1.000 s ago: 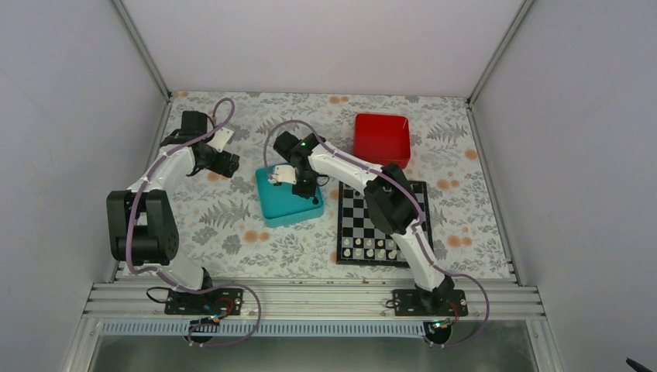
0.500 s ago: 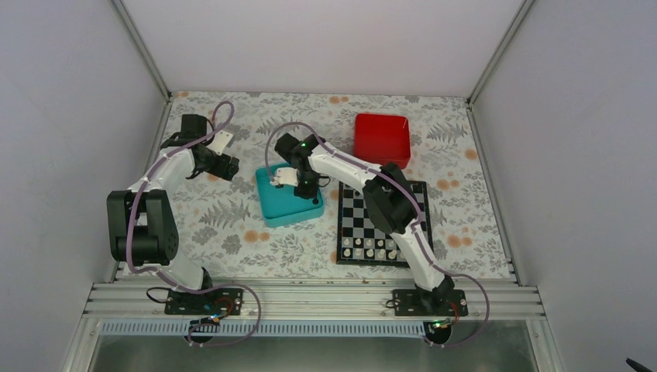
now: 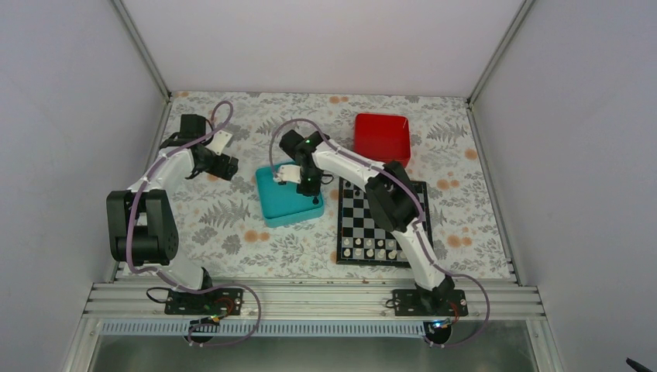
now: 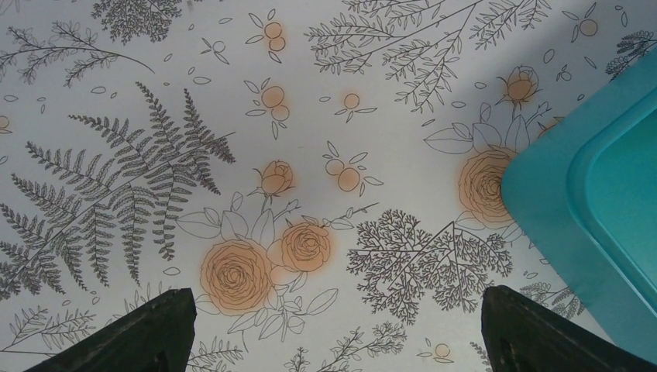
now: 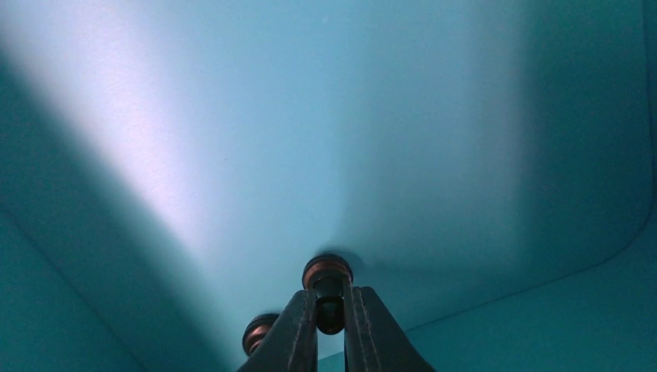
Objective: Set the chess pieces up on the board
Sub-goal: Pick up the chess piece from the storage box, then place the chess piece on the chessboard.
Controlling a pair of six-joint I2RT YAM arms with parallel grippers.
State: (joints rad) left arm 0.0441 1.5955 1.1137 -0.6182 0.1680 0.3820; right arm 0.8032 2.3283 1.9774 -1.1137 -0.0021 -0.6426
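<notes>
**Right gripper clamps onto a black piece in the teal tray**

The right gripper (image 5: 331, 304) is half open a second ago and is now clenched on a small black piece (image 5: 328, 271). Its two fingers pinch the stem, with the round cap standing just above their tips. The jaws have only just closed. In the top view the wrist has also shifted slightly toward 2 o'clock over the teal tray (image 5: 465, 116).

A second piece (image 5: 259, 329) sits just beside the fingers at 8 o'clock, touching neither finger as far as I can tell. The board lies at 3 o'clock from the tray. Pale pieces (image 3: 372, 249) line its near rows, and its far rows look mostly bare. The red tray (image 3: 381, 138) stands at 12 o'clock from the board.

The left gripper (image 4: 337, 314) has not changed. Its jaws are spread wide and hold nothing, above the flowered counter (image 4: 349, 93) at the tray's 10 o'clock.

Hard to make out:
- The fingers cover the held piece's body, so I cannot tell its kind.
- I cannot tell whether it has left the tray floor.
- From above, the wrist hides the grasp.
- The right arm crosses part of the board's far rows.
</notes>
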